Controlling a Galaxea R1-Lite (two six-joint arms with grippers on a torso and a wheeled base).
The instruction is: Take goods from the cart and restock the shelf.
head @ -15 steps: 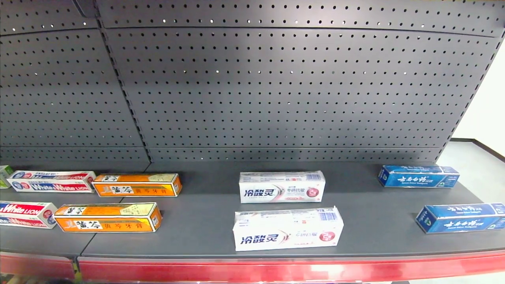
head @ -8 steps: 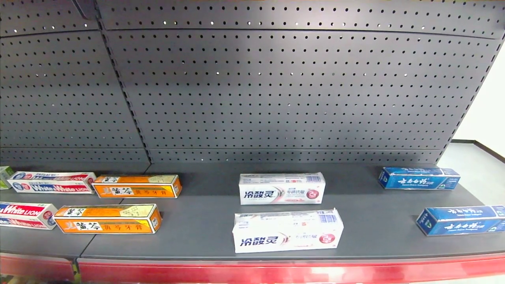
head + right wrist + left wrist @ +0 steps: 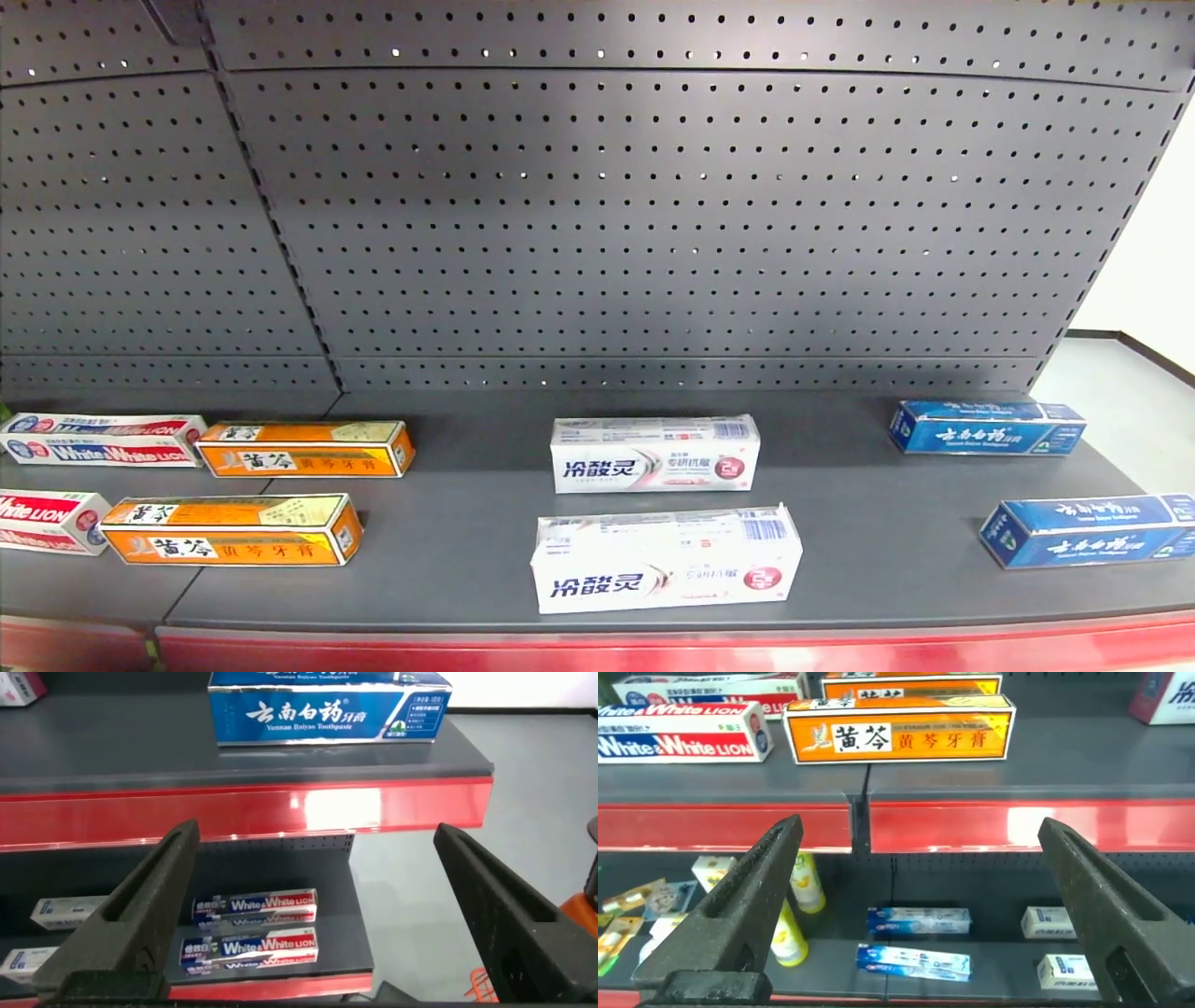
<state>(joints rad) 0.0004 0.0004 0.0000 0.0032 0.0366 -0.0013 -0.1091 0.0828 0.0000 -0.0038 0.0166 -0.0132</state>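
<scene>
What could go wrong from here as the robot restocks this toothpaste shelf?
1. The left tool and right tool are open, empty and seemingly below the red shelf edge; lifting forward could strike it.
2. The front white box lies close to that edge; a careless placement might push it off.
3. The front blue box sits by the shelf's right end and could be nudged over.

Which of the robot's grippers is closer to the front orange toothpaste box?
Left. The left gripper sits low, facing the front orange box; the right gripper faces the front blue box at the right end of the shelf, far from the orange one.
</scene>
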